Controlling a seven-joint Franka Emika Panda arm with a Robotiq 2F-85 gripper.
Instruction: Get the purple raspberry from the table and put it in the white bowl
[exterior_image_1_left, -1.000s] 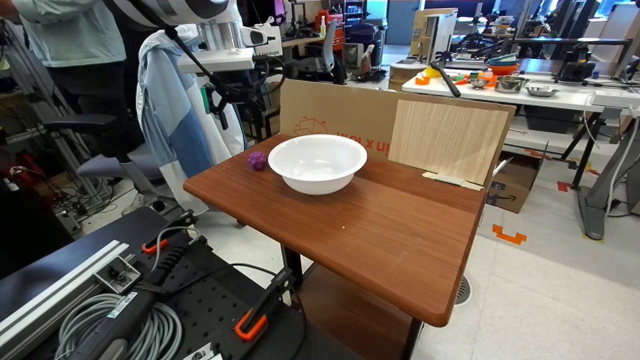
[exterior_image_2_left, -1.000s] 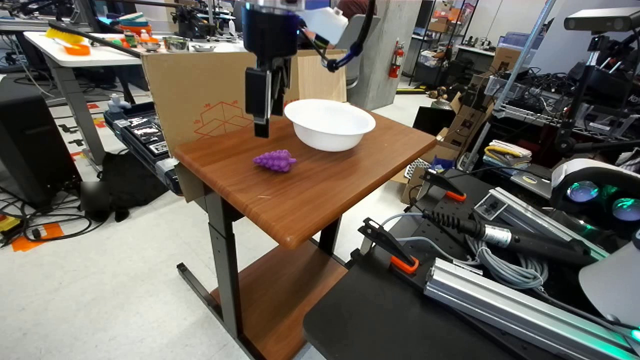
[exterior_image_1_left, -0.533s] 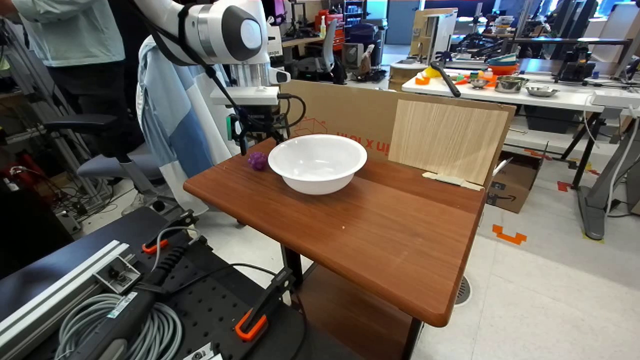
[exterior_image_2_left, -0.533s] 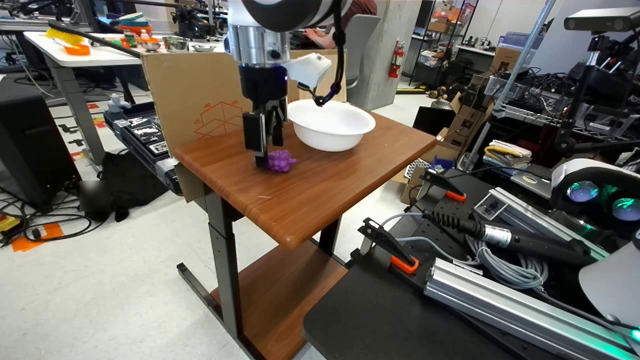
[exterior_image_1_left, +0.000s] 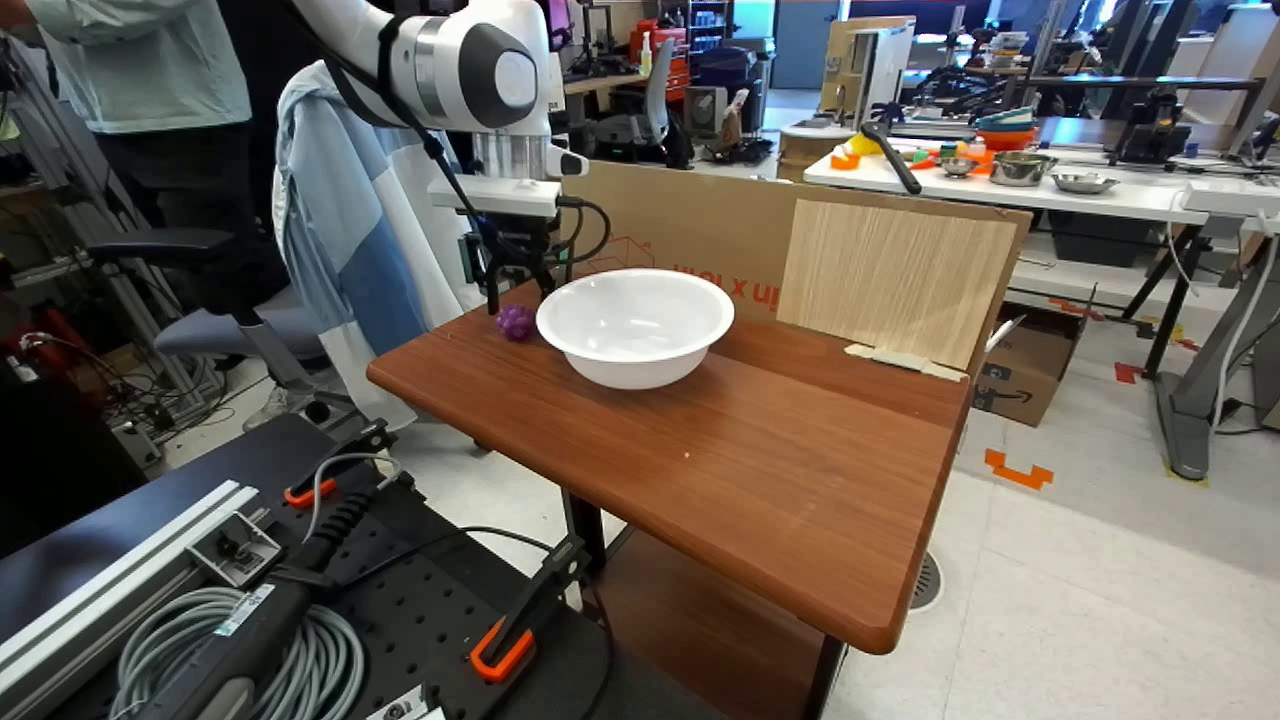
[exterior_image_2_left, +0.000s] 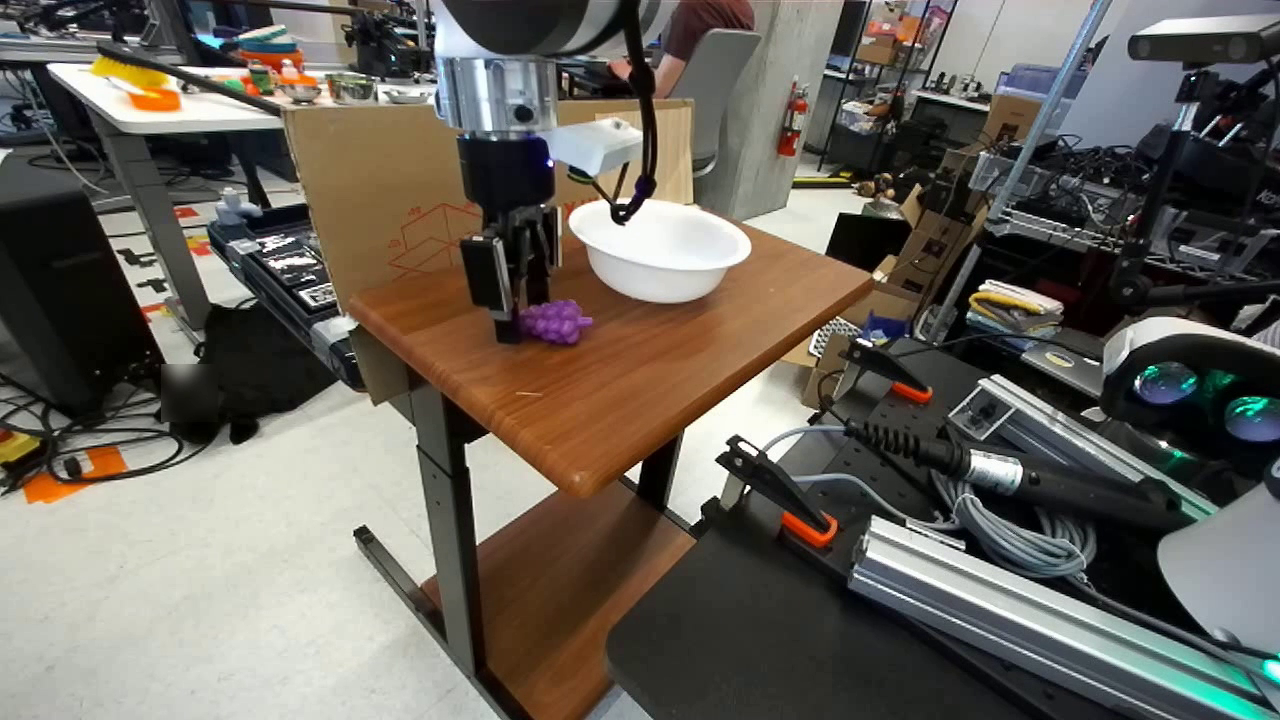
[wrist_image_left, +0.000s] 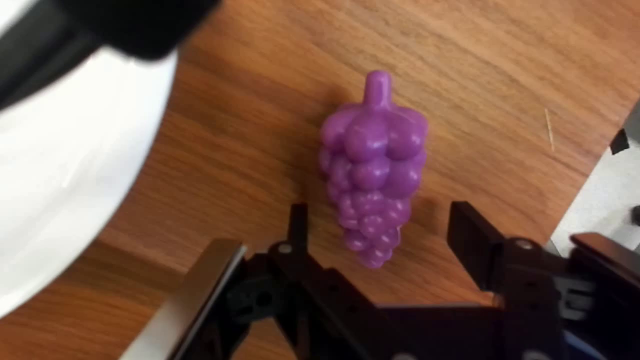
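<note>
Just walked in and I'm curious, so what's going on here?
A robot arm has its open gripper low over the table, jaws standing either side of the narrow end of the purple raspberry, which looks more like grapes. It isn't gripped yet: the wrist view shows gaps on both sides. The white bowl stands close by, probably its next stop.

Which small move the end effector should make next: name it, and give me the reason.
Probably close the end effector gently on the purple raspberry. In the wrist view the jaws stand open on either side of its narrow end, with table showing in both gaps; in an exterior view a fingertip sits low beside it, seemingly near the table.
</note>
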